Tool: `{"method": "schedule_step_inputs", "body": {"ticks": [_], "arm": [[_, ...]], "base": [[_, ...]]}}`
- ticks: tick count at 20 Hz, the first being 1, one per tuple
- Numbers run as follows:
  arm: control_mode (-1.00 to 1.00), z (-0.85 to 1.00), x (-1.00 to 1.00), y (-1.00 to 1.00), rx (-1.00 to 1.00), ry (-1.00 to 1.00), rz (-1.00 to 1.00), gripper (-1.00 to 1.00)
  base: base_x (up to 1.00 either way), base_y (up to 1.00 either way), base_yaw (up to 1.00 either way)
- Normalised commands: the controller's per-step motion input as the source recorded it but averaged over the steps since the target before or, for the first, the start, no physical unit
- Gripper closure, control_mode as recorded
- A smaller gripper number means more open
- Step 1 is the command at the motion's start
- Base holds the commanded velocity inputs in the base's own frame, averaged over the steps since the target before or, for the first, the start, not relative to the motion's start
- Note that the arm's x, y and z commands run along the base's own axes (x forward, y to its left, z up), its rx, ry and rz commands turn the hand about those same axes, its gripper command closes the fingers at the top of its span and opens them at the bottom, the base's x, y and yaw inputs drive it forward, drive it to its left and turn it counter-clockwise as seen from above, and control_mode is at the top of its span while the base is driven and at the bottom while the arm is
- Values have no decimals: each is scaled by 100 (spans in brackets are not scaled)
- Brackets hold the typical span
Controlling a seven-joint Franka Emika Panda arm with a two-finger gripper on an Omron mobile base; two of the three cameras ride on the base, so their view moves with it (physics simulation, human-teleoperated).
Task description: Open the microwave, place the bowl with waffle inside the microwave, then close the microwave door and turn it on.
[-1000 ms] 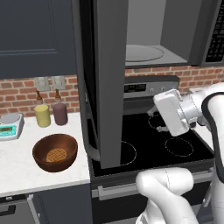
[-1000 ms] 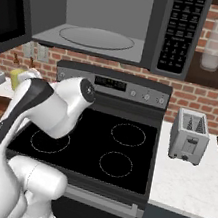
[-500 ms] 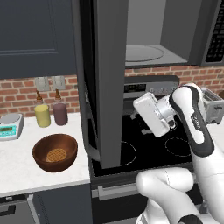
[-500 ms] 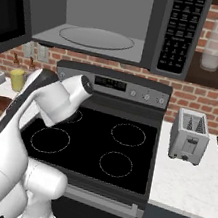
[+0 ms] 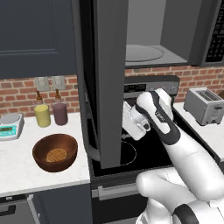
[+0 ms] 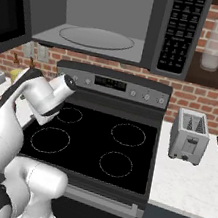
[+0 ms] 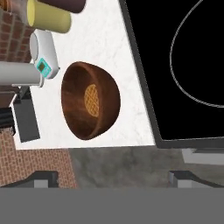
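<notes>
The microwave (image 6: pixel 116 23) stands open, its light grey inside bare above the black stove (image 6: pixel 94 144); a toaster (image 6: pixel 190 136) sits on the right counter (image 6: pixel 194 184)

The microwave (image 6: pixel 110 25) hangs above the stove (image 6: pixel 94 144), and its door (image 5: pixel 105 78) stands swung out to my left. Left of the stove, on the counter (image 5: pixel 17 166), sits the bowl (image 5: pixel 55 152) with the waffle (image 5: pixel 56 155) lying in it. Behind the bowl, two bottles (image 5: pixel 43 115) stand side by side, a scale (image 5: pixel 8 127) to their left. A toaster (image 6: pixel 190 136) sits on the counter right of the stove.
</notes>
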Motion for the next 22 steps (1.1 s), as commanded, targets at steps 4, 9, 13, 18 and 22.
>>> {"method": "schedule_step_inputs", "body": {"ticks": [4, 9, 13, 18, 22], "arm": [[-100, -54, 40, 72, -7, -1, 0, -100], [-100, -48, 41, 71, -6, 0, 0, -100], [-100, -46, 39, 52, -3, -3, 0, -100], [-100, -44, 25, 19, -1, -5, 0, -100], [-100, -27, 0, 16, 0, -11, 1, -100]], "base": [[0, 0, 0], [0, 0, 0], [0, 0, 0], [0, 0, 0], [0, 0, 0]]}}
